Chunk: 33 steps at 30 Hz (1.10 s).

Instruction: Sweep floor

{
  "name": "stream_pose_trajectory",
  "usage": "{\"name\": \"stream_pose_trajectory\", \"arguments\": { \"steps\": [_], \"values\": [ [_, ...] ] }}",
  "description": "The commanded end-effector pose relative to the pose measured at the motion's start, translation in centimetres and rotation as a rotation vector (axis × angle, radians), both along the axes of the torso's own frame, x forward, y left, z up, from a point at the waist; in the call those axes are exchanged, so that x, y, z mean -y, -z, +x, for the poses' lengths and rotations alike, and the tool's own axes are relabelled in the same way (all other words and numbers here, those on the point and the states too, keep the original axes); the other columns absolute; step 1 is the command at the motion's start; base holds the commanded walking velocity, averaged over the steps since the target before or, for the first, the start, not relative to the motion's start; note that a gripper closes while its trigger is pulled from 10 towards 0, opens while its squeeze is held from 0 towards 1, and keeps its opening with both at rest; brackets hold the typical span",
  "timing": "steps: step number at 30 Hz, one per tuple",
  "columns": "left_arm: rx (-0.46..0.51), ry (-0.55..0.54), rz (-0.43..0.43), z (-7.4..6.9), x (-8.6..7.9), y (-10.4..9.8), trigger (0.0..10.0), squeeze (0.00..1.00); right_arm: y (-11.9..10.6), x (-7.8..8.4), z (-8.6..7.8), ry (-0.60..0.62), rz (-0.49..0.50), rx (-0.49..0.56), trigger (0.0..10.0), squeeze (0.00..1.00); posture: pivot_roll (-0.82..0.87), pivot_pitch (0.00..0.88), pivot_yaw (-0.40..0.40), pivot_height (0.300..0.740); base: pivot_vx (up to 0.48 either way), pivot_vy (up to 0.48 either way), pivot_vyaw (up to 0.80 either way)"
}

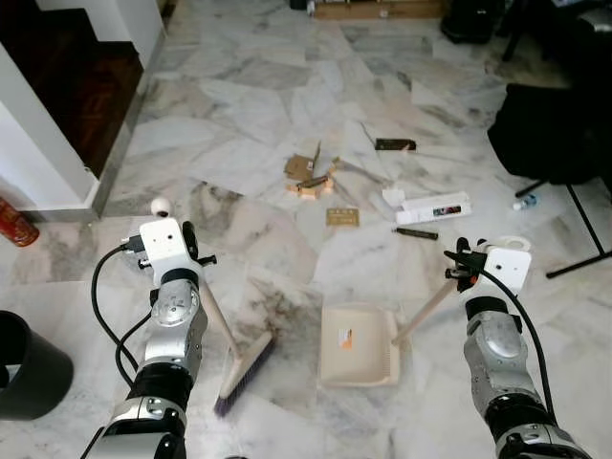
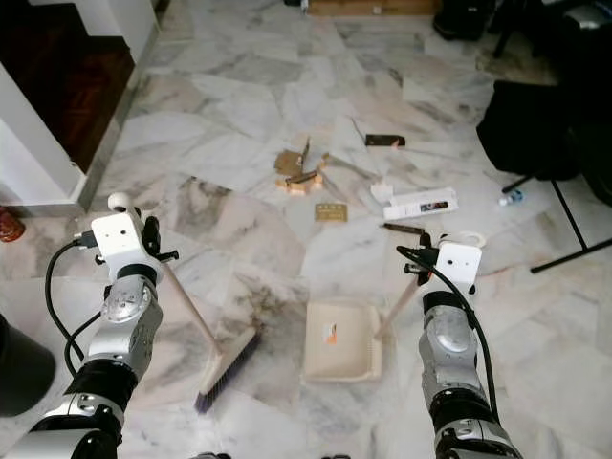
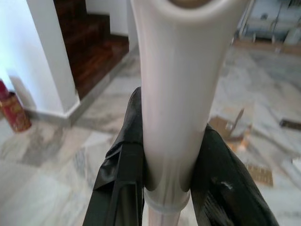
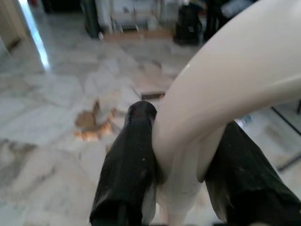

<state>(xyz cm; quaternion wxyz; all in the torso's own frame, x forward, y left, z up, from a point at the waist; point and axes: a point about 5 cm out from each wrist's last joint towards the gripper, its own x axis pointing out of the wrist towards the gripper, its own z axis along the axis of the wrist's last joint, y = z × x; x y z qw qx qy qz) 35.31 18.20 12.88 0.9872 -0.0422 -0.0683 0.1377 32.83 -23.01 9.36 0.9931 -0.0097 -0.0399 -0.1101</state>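
The left gripper (image 1: 187,251) squeezes the broom (image 1: 241,368) and the right gripper (image 1: 457,267) squeezes the dustpan (image 1: 358,346), both low on the near floor (image 1: 239,115), ready for the trash (image 1: 314,178) farther away.

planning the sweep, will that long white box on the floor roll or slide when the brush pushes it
The long white rectangular box looks flat-sided, so it would probably slide, not roll. It seems light cardboard, so likely to swing round if pushed off-centre. The marble floor looks smooth, so little drag.

Silver jointed arms, white wrist boxes, black cables.
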Motion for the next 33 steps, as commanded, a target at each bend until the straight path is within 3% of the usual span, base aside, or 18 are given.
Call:
{"name": "stream_pose_trajectory", "arguments": {
  "steps": [1,9,20,33],
  "values": [
    [0.077,0.015,0.030,0.3,0.6,-1.6,10.0,0.00,-1.0,0.1,0.0,0.014,-0.006,0.066,10.0,0.00,-0.07,0.012,-0.011,0.740,0.000,0.000,0.00],
    [0.087,0.052,0.028,1.1,1.6,-2.0,10.0,0.00,-1.4,-0.4,0.3,0.012,-0.006,0.072,10.0,0.00,-0.08,0.000,-0.002,0.740,0.000,0.000,0.00],
    [0.061,0.021,0.030,0.7,0.3,-1.0,10.0,0.00,-0.8,-1.0,-0.2,0.003,0.011,0.061,10.0,0.00,-0.10,0.000,0.019,0.740,0.000,0.000,0.00],
    [0.056,0.005,0.028,1.1,-0.8,-1.4,10.0,0.00,-0.2,-2.0,-0.2,-0.014,0.046,0.033,10.0,0.00,-0.09,0.000,0.025,0.740,0.315,0.000,0.00]
  ]
}}
